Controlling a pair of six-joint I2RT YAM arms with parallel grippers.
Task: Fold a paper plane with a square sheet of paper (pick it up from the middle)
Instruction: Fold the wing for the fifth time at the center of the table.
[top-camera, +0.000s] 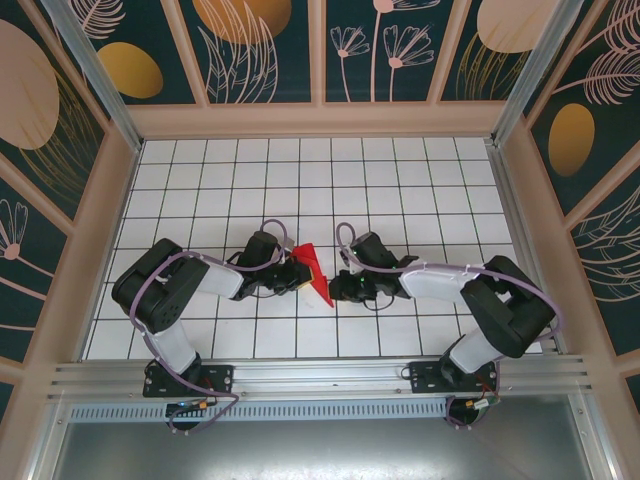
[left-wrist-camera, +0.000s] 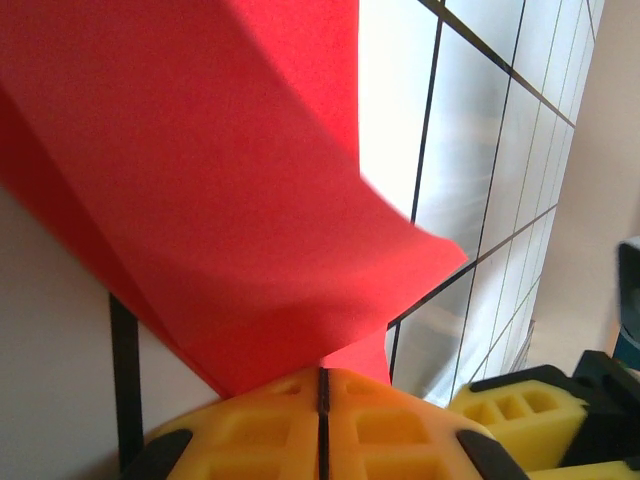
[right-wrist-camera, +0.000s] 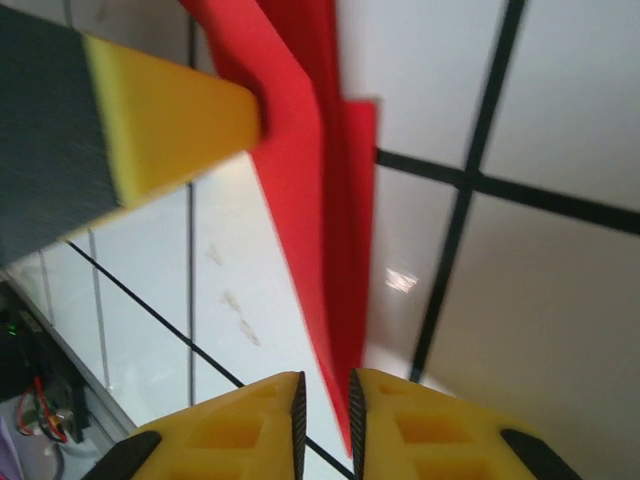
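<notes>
- The red paper (top-camera: 312, 268) sits near the middle of the white tiled table (top-camera: 400, 180), raised off the tiles between the two grippers. It is folded into a narrow pointed shape, with its tip aimed toward the near edge.
- The left gripper (top-camera: 296, 268) reaches in from the left. In its wrist view, its yellow pads (left-wrist-camera: 270, 425) are pressed together with only a thin seam between them. The paper comes out of that seam and fans upward, so this gripper has the paper pinched.
- In the right wrist view, one yellow finger of the left gripper (right-wrist-camera: 175, 110) meets the paper's upper part, which shows at least two layers lying close together.
- The right gripper (top-camera: 340, 284) comes in from the right, just beside the paper. Its pads (right-wrist-camera: 420, 425) stand a narrow slit apart, and the paper's lower edge runs down into that slit.
- The view is blurred there — the pads may be touching the paper, but I cannot tell whether they grip it.
- In the left wrist view, a yellow finger of the right gripper (left-wrist-camera: 515, 410) lies close beside the left one.
</notes>
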